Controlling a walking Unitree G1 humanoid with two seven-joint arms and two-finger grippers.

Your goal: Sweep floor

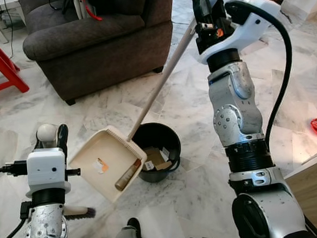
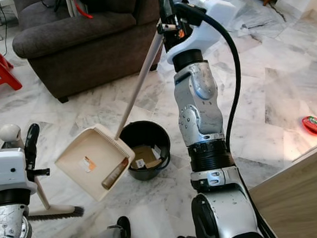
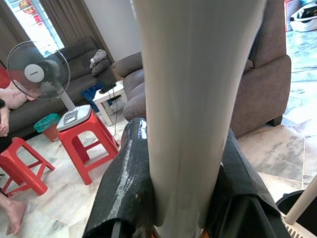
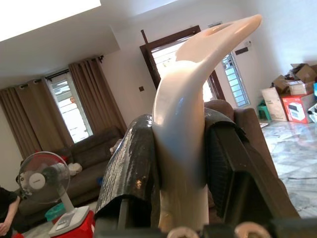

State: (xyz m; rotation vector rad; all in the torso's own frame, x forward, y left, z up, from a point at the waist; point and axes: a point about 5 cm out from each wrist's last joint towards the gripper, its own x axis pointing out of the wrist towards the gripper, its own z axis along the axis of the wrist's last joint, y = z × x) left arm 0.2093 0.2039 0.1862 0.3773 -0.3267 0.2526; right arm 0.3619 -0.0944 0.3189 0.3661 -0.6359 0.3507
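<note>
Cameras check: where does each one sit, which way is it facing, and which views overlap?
Left eye, right eye: on the head, looking down at the dustpan tipped beside the black bin; both arms show.
Left wrist: along the left hand, shut on the broom handle, toward sofas and red stools.
Right wrist: along the right hand, shut on the dustpan handle.
Both wrist views share the fan.

1 dustpan [image 1: 108, 161], 1 black bin [image 1: 159, 150], 1 broom [image 2: 55, 212], 2 sofas [image 1: 98, 39]

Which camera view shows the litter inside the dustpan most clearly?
The left eye view: the dustpan faces the camera there, a brown tube lying in it beside the black bin. The right eye view shows the same from slightly further right.
</note>
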